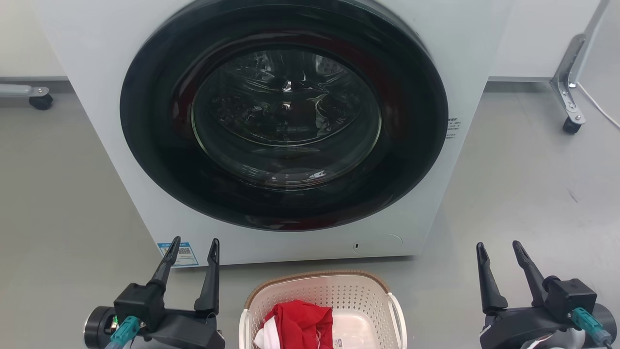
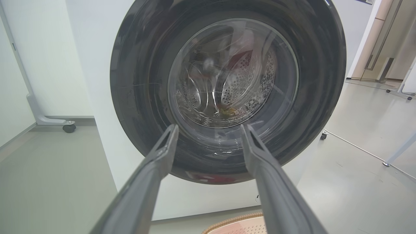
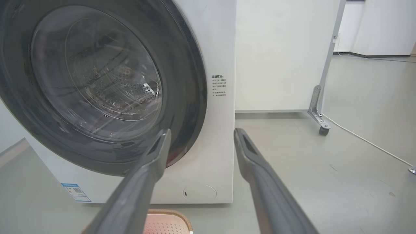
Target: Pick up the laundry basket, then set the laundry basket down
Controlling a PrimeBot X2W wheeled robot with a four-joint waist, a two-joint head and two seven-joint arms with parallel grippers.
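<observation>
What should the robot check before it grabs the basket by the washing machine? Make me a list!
1. Is the left tool open and empty? ok.
2. Is the right tool open and empty? ok.
3. Does the laundry basket stand upright on the floor between the two tools? ok.
4. Is the red cloth inside the basket, not over its rim? ok.
5. Is the washer door shut and out of the way? ok.
6. Are both side handles free to grip? cannot tell; the head view cuts off the basket's near part.
</observation>
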